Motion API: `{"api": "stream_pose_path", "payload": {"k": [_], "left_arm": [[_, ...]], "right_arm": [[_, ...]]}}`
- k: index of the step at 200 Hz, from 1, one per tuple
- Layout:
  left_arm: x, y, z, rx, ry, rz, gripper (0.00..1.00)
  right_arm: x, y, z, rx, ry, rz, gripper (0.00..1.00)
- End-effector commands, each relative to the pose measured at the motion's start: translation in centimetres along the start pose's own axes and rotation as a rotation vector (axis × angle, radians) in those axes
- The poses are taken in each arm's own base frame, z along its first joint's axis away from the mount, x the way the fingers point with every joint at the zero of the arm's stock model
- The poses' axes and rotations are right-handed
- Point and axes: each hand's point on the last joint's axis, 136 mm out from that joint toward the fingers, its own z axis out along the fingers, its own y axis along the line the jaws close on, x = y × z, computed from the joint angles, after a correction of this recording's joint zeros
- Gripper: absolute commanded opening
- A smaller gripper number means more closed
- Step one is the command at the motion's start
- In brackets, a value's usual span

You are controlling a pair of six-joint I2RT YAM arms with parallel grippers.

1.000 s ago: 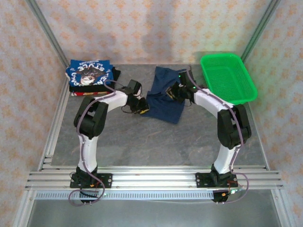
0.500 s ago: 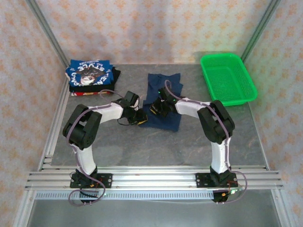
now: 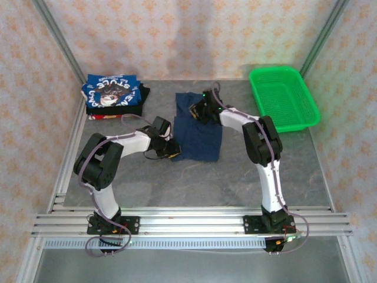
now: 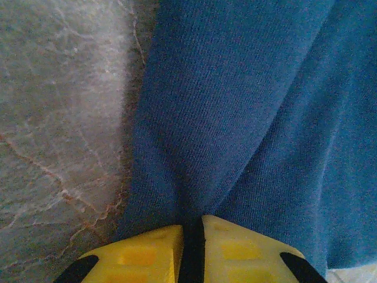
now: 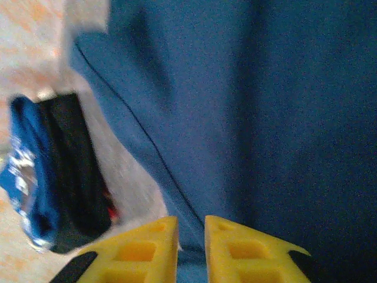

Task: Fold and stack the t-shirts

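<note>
The top camera sat high above and behind the arms, looking down and forward over the whole table (image 3: 194, 183) from far enough off to take in the bases (image 3: 109, 224), navy tee (image 3: 200, 138), stack (image 3: 112, 93) and basket (image 3: 283, 100) at once. Each wrist camera rode just behind its own fingers (image 4: 141, 256) and looked along them from very close: the left one faced the tee's edge with bare table at its left, the right one, blurred, faced across the tee toward the stack. All three views shared the tee, and the top and right wrist views also shared the stack.
</note>
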Motion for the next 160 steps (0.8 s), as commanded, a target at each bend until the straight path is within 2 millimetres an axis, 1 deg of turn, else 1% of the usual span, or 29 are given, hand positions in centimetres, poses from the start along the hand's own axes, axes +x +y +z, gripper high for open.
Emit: {"api": "stream_pose_path", "payload": {"k": [1,12,24,39,50,64,74,81,89,103,106,107,108,124,125,127,138,142,144,149,160], "left_arm": [[3.6,5.1,0.3,-0.193,0.104,-0.019,0.18],[3.3,4.9,-0.1,-0.184,0.098,-0.015,0.18],[3.0,4.2,-0.8,-0.167,0.09,-0.004,0.19],[2.5,2.6,-2.2,-0.127,0.069,0.012,0.22],[2.0,1.3,-3.6,-0.098,0.047,0.021,0.29],[1.5,0.1,-5.7,-0.072,0.012,0.023,0.43],[1.2,-0.7,-7.6,-0.043,-0.025,0.019,0.51],[1.0,-0.9,-8.8,-0.03,-0.048,0.01,0.55],[0.9,-0.9,-9.9,-0.02,-0.069,-0.006,0.58],[1.0,-0.4,-11.3,0.012,-0.095,-0.057,0.62],[1.1,-0.3,-11.5,0.022,-0.1,-0.069,0.62],[1.1,-0.3,-11.6,0.025,-0.102,-0.072,0.62],[1.2,-0.2,-11.6,0.028,-0.103,-0.075,0.63],[1.9,-0.1,-11.8,0.08,-0.106,-0.115,0.65],[1.9,-0.1,-11.8,0.083,-0.107,-0.117,0.65],[2.2,0.0,-11.6,0.086,-0.101,-0.123,0.66],[2.7,0.0,-10.9,0.125,-0.087,-0.149,0.66],[2.9,0.1,-10.6,0.14,-0.082,-0.164,0.65],[2.9,0.1,-10.5,0.148,-0.081,-0.17,0.65],[3.0,0.1,-10.1,0.167,-0.08,-0.184,0.65],[3.1,0.1,-9.4,0.202,-0.083,-0.213,0.64]], "right_arm": [[-1.9,2.4,-1.0,-0.056,-0.023,-0.028,0.22],[-1.6,2.6,-2.1,-0.044,-0.01,-0.059,0.23],[-0.7,2.8,-3.6,-0.025,0.017,-0.095,0.25],[0.7,3.1,-6.6,-0.01,0.045,-0.139,0.3],[2.1,3.0,-9.1,-0.003,0.064,-0.167,0.36],[3.9,1.3,-12.5,0.056,0.094,-0.19,0.44],[5.5,-0.3,-14.8,0.096,0.115,-0.204,0.5],[6.5,-1.3,-16.3,0.113,0.129,-0.21,0.55],[7.9,-2.9,-17.9,0.141,0.148,-0.208,0.6],[10.5,-5.9,-20.4,0.186,0.189,-0.196,0.64],[11.1,-6.6,-20.7,0.193,0.198,-0.193,0.64],[11.4,-7.1,-20.8,0.201,0.204,-0.189,0.64],[11.4,-6.9,-21.0,0.194,0.203,-0.192,0.65],[13.9,-9.5,-22.4,0.184,0.223,-0.174,0.68],[14.2,-10.2,-22.4,0.194,0.228,-0.171,0.68],[14.2,-10.0,-22.6,0.18,0.222,-0.165,0.68],[14.9,-11.3,-22.9,0.149,0.21,-0.125,0.69],[15.1,-12.0,-22.7,0.143,0.209,-0.104,0.69],[15.1,-11.7,-22.9,0.117,0.2,-0.103,0.7],[15.2,-11.9,-22.9,0.09,0.193,-0.086,0.7],[15.4,-13.2,-22.4,0.076,0.183,-0.051,0.7]]}}
